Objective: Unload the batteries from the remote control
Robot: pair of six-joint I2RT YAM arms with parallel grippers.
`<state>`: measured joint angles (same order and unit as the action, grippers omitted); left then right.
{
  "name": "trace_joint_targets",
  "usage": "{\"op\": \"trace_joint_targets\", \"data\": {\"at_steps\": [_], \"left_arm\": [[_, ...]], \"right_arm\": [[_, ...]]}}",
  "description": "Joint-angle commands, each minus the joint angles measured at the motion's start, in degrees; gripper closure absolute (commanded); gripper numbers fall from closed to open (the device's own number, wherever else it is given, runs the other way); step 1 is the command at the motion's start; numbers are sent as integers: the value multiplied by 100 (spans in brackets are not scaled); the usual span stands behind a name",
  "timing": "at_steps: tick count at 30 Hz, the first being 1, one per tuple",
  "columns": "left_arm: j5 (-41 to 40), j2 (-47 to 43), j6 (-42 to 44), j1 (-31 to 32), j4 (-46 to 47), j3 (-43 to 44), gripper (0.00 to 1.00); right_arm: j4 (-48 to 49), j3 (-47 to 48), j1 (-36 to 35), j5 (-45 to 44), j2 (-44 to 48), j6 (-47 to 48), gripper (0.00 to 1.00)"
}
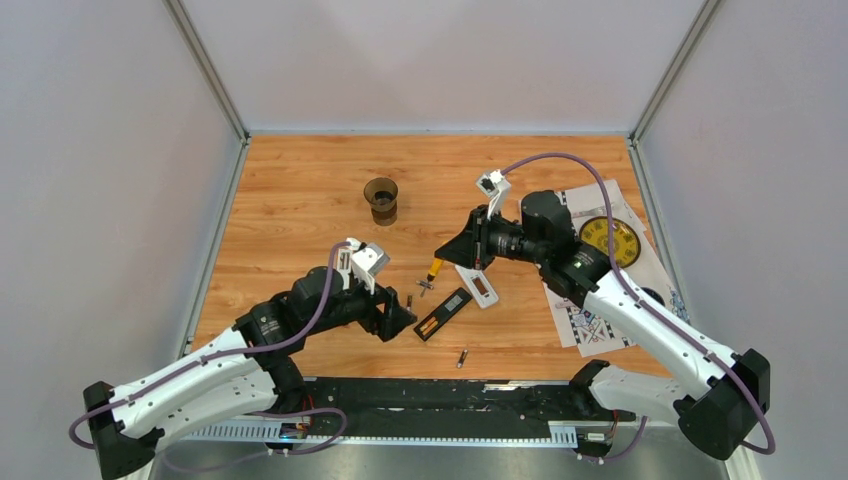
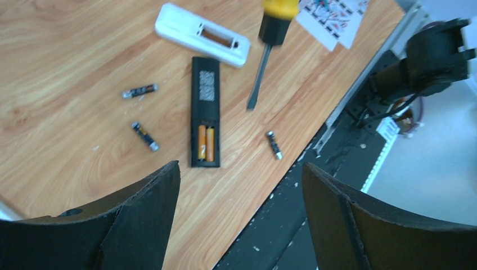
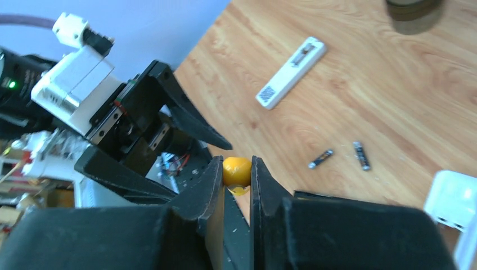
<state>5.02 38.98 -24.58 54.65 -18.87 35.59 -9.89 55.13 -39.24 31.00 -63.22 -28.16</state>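
A black remote control (image 2: 205, 107) lies face down with its compartment open, and two orange batteries (image 2: 206, 143) sit side by side inside. In the top view this remote (image 1: 443, 313) lies just right of my left gripper (image 1: 398, 320). That gripper (image 2: 241, 169) hangs open and empty above the table. Three dark grey batteries lie loose on the wood (image 2: 139, 90) (image 2: 145, 136) (image 2: 274, 144). My right gripper (image 3: 236, 163) is shut on the yellow handle of a screwdriver (image 2: 269, 34), whose tip points down beside the remote.
A white remote (image 2: 202, 35) with an open, empty slot lies beyond the black one. Another slim white piece (image 3: 291, 72) with a code label lies further left. A dark cup (image 1: 381, 198) stands at the back. Printed sheets (image 1: 600, 270) cover the right side.
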Motion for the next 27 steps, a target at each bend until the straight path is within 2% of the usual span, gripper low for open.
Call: {"op": "trace_joint_targets", "data": {"at_steps": [1,7,11,19,27], "left_arm": [[-405,4,-91,-16,-274,-175,15],[-484,433,-38,-16,-398,-290,15],[-703,873,23,1,-319,-290,15],[-1090,1866,93,352,217,-343,20],[-1538,2903,111,775,972,-387,20]], "right_arm": [[-452,-38,48,-1218,231,416,100],[-593,-231,48,-2255,319,584,100],[-654,-301,48,-2493,284,663,100],[-558,-433,48,-2371,56,654,100],[-312,-460,57,-2020,-261,443,100]]}}
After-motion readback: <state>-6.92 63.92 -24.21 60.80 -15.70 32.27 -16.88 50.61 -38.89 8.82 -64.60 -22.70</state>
